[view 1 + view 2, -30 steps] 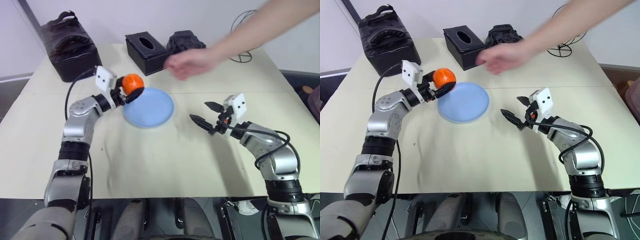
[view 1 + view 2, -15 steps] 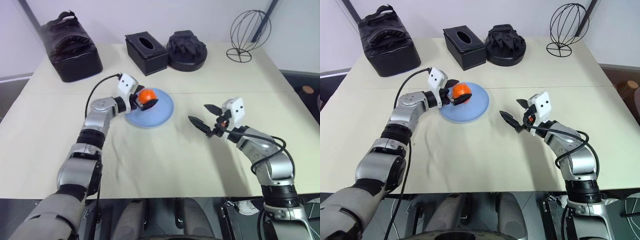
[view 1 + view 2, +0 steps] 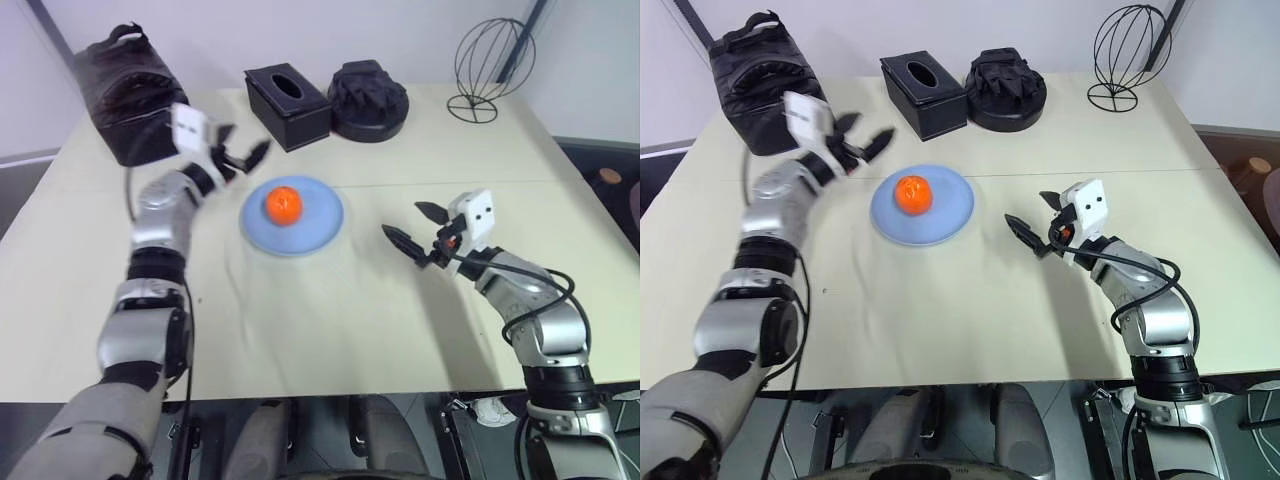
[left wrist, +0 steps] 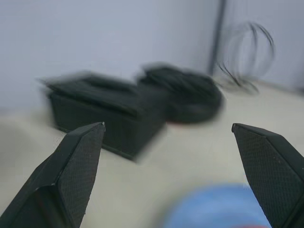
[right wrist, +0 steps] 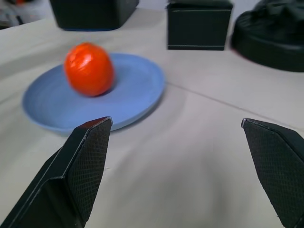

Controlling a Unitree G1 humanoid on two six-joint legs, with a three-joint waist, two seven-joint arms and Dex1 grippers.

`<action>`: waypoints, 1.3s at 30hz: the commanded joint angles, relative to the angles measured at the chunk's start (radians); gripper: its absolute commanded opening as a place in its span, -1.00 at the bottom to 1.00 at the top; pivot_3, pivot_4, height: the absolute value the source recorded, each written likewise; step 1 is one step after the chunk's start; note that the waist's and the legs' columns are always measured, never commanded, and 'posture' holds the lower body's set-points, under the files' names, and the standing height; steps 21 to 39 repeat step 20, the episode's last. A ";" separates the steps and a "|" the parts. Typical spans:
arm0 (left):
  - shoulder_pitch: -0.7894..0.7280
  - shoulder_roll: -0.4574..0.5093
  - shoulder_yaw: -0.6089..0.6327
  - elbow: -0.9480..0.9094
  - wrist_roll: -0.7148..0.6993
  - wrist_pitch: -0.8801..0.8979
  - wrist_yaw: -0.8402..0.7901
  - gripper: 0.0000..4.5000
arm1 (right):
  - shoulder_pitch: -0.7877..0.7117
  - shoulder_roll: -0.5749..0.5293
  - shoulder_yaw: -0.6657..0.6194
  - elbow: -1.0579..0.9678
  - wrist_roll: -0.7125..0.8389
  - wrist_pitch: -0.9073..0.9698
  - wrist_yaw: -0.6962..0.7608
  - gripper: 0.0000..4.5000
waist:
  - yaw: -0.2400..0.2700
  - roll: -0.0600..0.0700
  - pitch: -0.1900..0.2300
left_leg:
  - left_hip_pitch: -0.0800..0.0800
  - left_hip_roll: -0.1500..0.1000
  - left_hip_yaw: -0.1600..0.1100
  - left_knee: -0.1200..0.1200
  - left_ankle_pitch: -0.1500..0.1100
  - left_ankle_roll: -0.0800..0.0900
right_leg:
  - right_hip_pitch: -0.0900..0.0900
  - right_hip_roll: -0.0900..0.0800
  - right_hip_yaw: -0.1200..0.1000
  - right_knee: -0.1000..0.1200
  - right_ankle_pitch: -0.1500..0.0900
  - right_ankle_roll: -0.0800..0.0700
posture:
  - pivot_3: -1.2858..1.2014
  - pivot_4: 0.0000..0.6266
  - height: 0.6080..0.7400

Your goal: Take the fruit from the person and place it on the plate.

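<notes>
Released a moment ago, the glossy round orange fruit [image 3: 284,203] now sits on the flat, smooth light-blue plate [image 3: 320,222]. Left gripper [image 3: 243,156] has lifted clear, its jaws spread wide and empty. Right gripper [image 3: 414,224] hovers beside the plate, jaws wide, holding nothing.

- Table [image 3: 330,320]: pale beige top
- Plate [image 3: 320,222], light blue: near the middle
- Black bag [image 3: 125,95]: far left corner
- Black tissue box [image 3: 286,92], round black lumpy object [image 3: 369,100], wire sphere stand [image 3: 490,65]: along far edge
</notes>
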 commanded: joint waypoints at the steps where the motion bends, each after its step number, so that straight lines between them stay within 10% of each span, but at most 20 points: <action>1: 0.173 0.074 0.047 -0.285 -0.035 0.134 0.035 0.99 | -0.036 -0.011 -0.041 0.034 -0.005 -0.050 0.011 1.00 | -0.002 0.000 0.000 | 0.000 0.000 0.000 0.000 0.000 0.000 | 0.000 0.000 0.000 0.000 0.000 0.000 | 0.03 -0.52 1.00; 12: 0.723 0.140 0.216 -0.771 -0.104 0.329 0.147 0.99 | -0.118 -0.018 -0.075 0.208 -0.032 -0.142 0.026 1.00 | 0.010 0.000 0.000 | 0.000 0.000 0.000 -0.001 0.000 0.000 | 0.001 -0.002 0.000 -0.002 0.000 -0.001 | 0.03 -0.52 1.00; 39: 0.757 0.073 0.220 -0.791 -0.137 0.312 0.200 0.99 | -0.151 0.002 -0.061 0.264 -0.051 -0.175 0.035 1.00 | 0.019 0.000 0.000 | 0.000 0.000 0.000 0.000 0.000 0.000 | 0.001 -0.001 0.000 -0.002 0.000 -0.001 | 0.03 -0.52 1.00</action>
